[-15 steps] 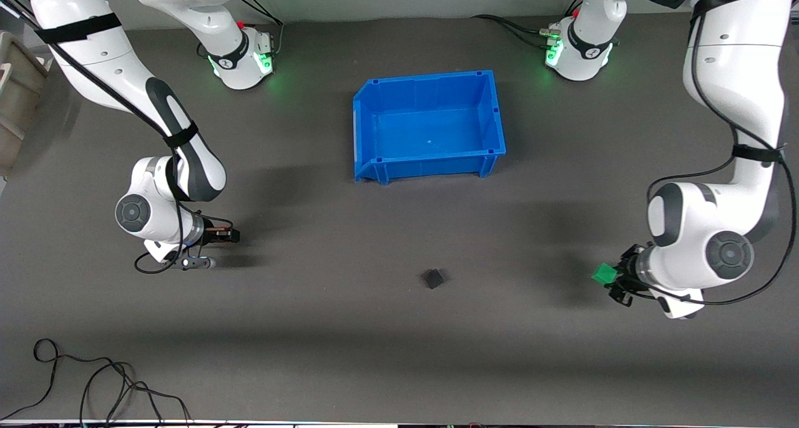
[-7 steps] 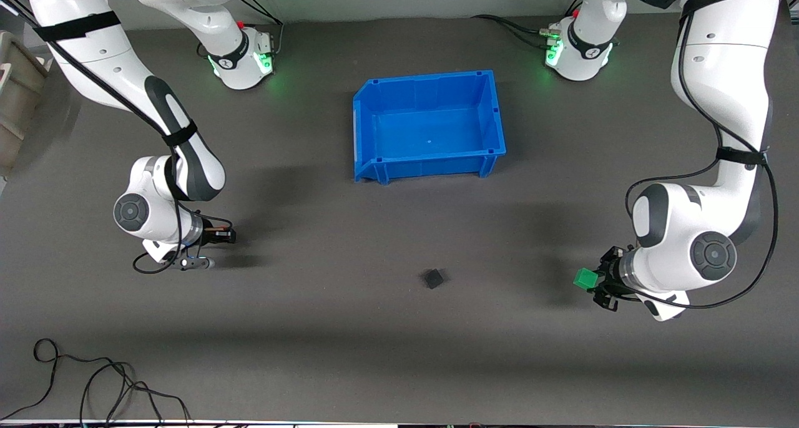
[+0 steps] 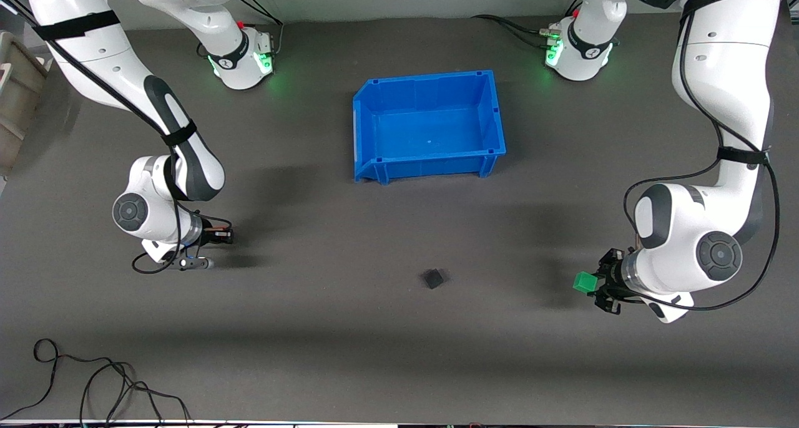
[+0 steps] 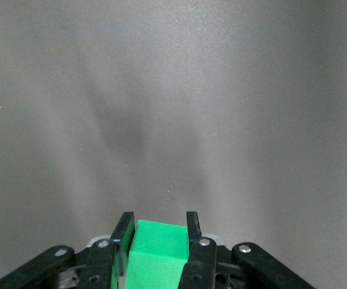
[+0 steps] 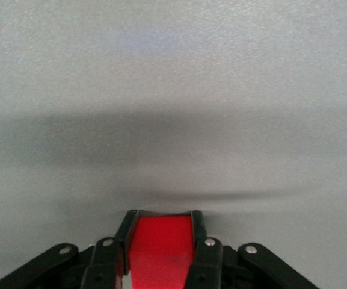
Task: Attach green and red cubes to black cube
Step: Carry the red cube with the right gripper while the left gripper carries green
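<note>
Only wrist-visible: red cube (image 5: 161, 247), gripped.

Dark grey table (image 3: 312, 328), blue bin (image 3: 373, 166) near the bases, black cube (image 3: 433, 279) nearer the camera, loose cable (image 3: 100, 384)

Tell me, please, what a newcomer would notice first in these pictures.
Probably the big blue bin, standing between the two arm bases. Next, the green cube pinched in the left gripper over the left arm's end of the table, and the red cube clamped in the right gripper. The small black cube lies alone, nearer the camera than the bin.
</note>
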